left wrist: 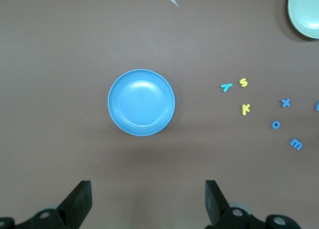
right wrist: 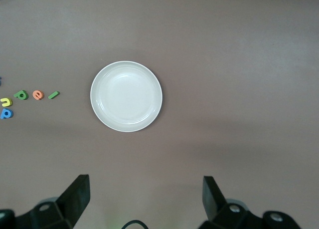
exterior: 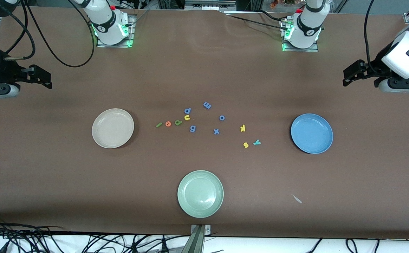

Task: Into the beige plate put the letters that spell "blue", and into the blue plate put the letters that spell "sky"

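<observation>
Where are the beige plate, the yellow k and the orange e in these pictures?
beige plate [exterior: 97,138]: front view, on its bare rim nearest the camera.
yellow k [exterior: 242,128]: front view, on the letter's middle.
orange e [exterior: 168,123]: front view, on the letter's body.

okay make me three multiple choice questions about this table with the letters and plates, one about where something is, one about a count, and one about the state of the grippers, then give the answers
1. Where does the pale green plate lie compared with the beige plate and the blue plate?
A. Nearer to the front camera than both
B. Stacked on the beige plate
C. Up by the robots' bases

2. How many foam letters lie in the plates?
A. Three
B. None
C. Seven

3. What are the left gripper and right gripper doing?
A. Both shut on letters
B. One holds a plate
C. Both open, holding nothing

Answers:
1. A, it sits lowest in the front view.
2. B, all three plates show bare insides and the letters lie on the table between them.
3. C, each wrist view shows spread fingers with nothing between them.
</observation>
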Controlling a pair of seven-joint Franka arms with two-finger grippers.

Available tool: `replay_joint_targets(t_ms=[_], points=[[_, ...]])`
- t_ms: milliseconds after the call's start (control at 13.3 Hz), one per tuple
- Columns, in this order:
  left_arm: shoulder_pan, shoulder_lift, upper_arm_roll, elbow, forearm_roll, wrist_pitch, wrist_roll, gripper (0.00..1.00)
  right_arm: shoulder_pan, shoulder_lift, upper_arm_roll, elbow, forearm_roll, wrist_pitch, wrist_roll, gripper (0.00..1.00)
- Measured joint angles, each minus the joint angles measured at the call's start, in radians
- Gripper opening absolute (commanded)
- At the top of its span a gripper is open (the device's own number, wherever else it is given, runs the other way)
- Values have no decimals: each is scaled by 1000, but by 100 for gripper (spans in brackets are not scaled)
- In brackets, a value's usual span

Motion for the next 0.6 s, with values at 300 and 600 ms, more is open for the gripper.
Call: replay_joint_targets(t_ms=[300,600], points=[[0,0,0,0,0,-4,0,100,0,0,-1,0,0,0,0,100],[0,1,0,0,0,-17,1,100,1,0,0,0,0,0,0,100]])
